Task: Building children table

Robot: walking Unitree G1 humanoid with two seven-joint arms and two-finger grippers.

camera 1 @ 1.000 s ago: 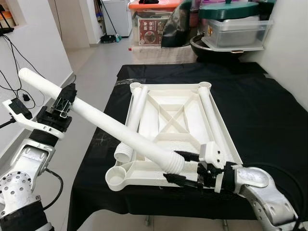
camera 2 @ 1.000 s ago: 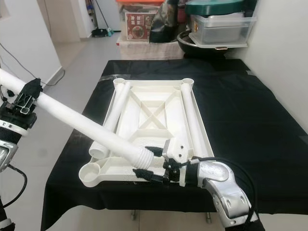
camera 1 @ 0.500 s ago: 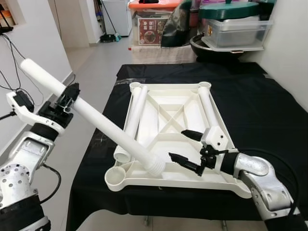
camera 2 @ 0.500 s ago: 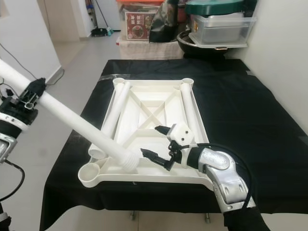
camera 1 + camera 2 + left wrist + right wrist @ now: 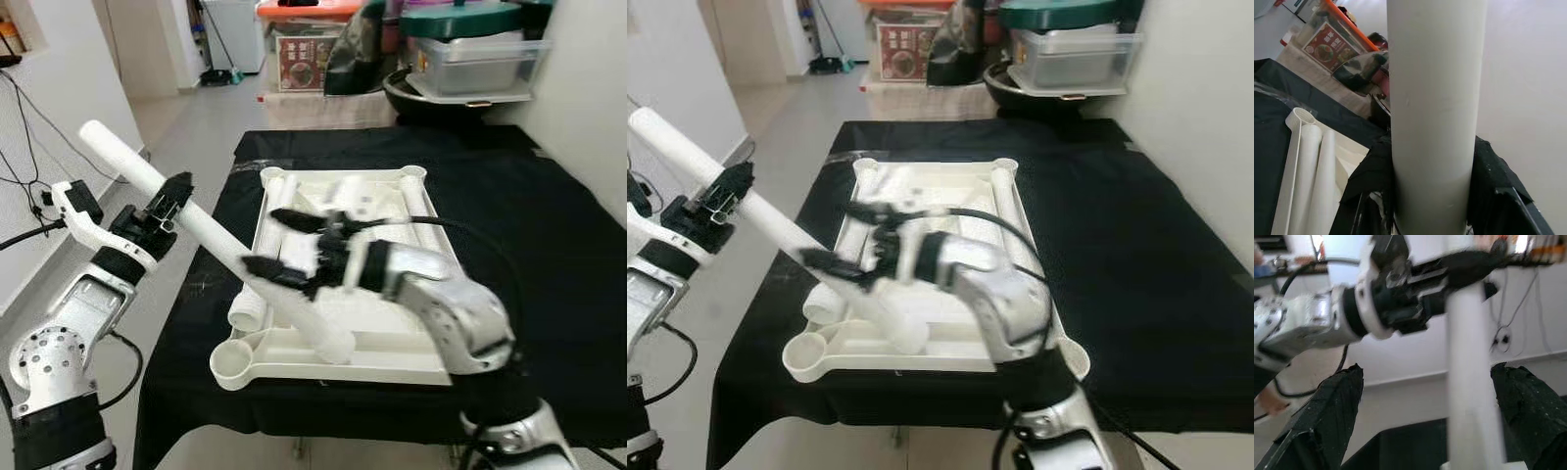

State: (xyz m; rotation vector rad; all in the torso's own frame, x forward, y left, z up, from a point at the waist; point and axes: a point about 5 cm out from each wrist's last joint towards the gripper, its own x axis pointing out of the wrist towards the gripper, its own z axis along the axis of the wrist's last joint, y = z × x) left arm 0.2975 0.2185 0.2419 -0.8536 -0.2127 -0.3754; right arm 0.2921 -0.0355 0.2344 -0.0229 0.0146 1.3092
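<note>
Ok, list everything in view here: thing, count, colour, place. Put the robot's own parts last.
Table top: one, white, upside down on the black cloth, ribs up, round sockets at the corners.
Held table leg: one, white tube, slanting from the left gripper down onto the table top's near left part.
Loose table legs: three, white, lying lengthwise inside the table top, two along the left long side, one along the right.
Black cloth: one, covering the work table.
Storage bins: several, clear with green and orange lids, stacked behind the table.
Cables: black, on the white wall at left.
Left gripper: shut around the held table leg near its upper end.
Right gripper: open, blurred, fingers pointing at the held table leg.
</note>
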